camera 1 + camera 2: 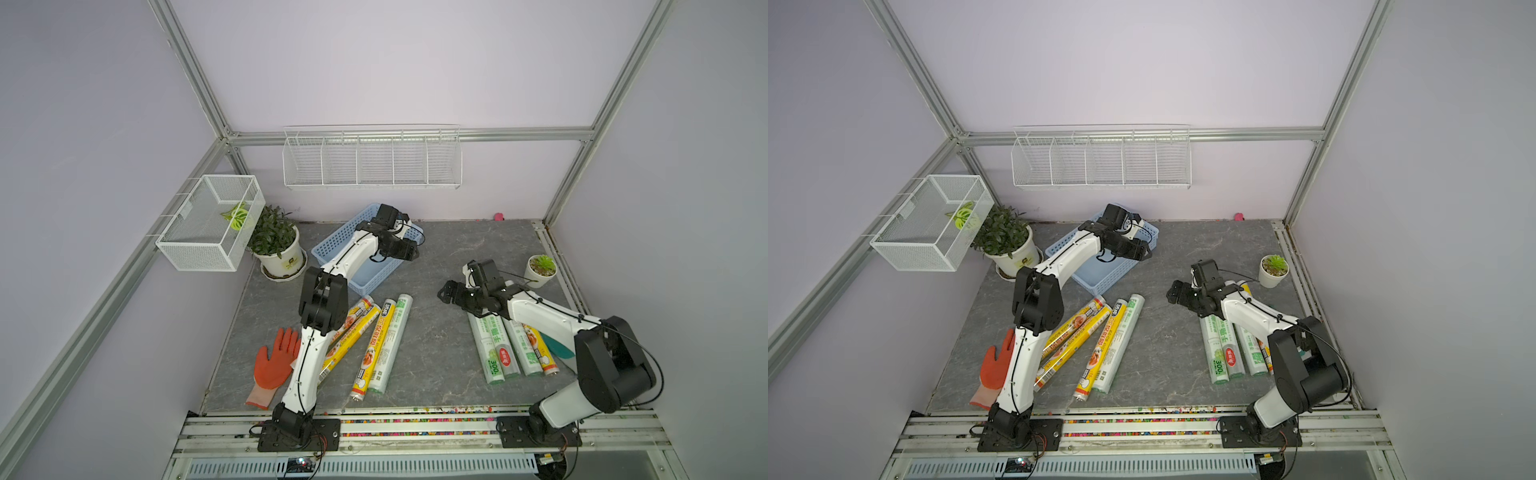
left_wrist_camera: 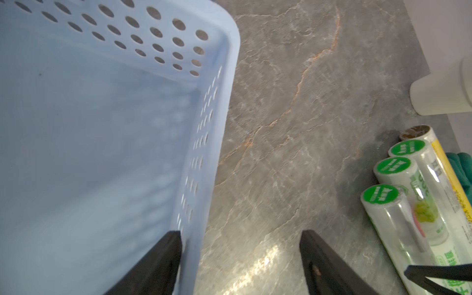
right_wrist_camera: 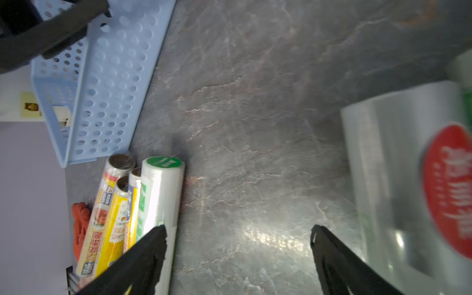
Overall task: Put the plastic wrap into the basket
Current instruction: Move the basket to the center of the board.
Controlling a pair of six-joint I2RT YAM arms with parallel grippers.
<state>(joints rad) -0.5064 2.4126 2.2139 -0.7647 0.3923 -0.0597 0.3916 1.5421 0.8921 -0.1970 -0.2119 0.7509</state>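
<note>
So the left gripper (image 2: 240,235) is spread open straddling a wall of the blue basket (image 1: 332,241), 1 finger (image 2: 153,263) inside and 1 outside. The right gripper (image 3: 237,229) hangs wide open, holding nothing, over the table (image 1: 436,332) between 2 bunches of plastic wrap (image 1: 376,345): 4 rolls just in front of the basket, 4 more rolls (image 1: 498,349) under the right arm (image 1: 540,316).

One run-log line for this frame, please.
left gripper: open, straddling basket wall | right gripper: open, empty, over table | rolls: two groups on table, none seen in basket
</note>
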